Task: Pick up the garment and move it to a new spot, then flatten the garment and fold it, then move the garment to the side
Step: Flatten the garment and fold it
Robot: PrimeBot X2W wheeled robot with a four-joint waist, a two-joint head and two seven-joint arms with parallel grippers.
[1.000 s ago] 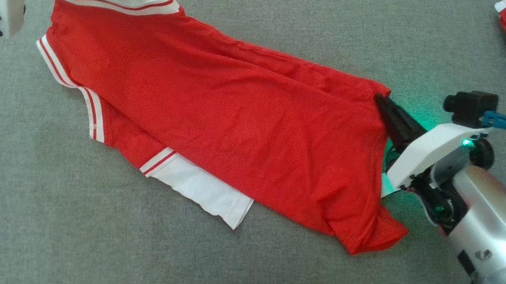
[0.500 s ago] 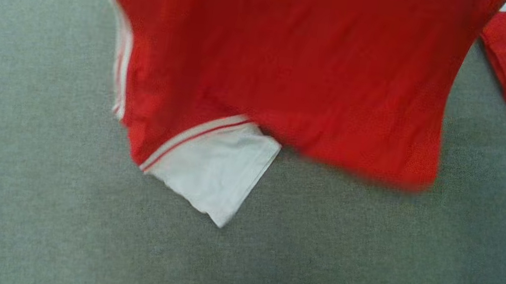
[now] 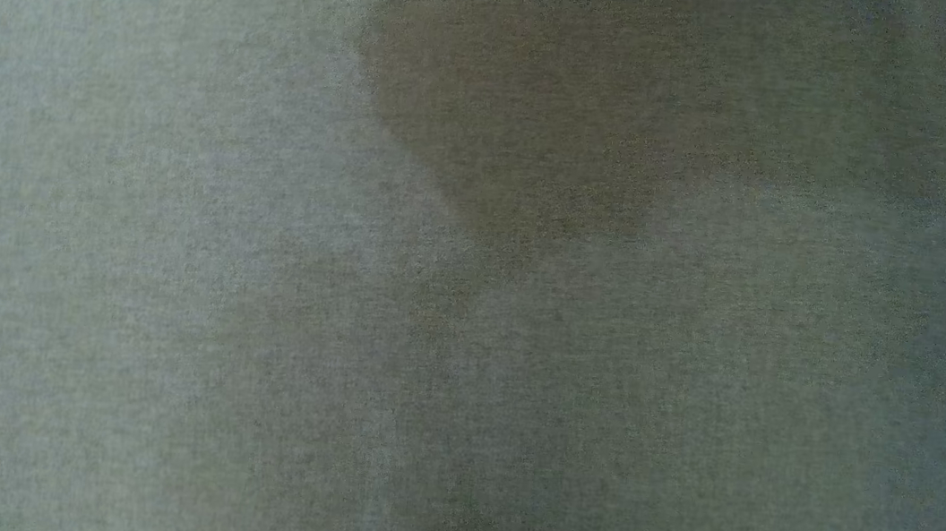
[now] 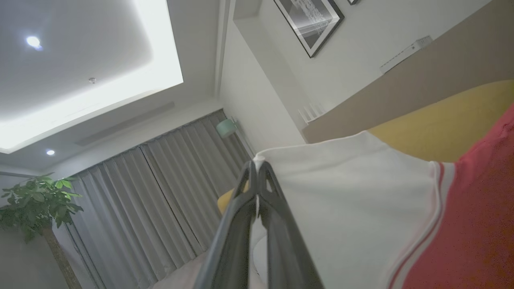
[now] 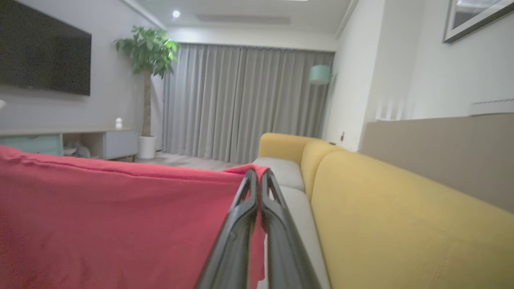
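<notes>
left gripper (image 4: pixel 257 164) and right gripper (image 5: pixel 257 172) should travel level and well apart, i judge, so the garment (image 4: pixel 474 224) hangs taut between them and lands flat at the new spot without swinging. both pairs of jaws are clamped tight: left on the white sleeve (image 4: pixel 341 208) at its tips, right on a red hem corner. below them a white end dangles over the cushion (image 3: pixel 427 341). beyond my right tips runs a sofa (image 5: pixel 401 224).
</notes>
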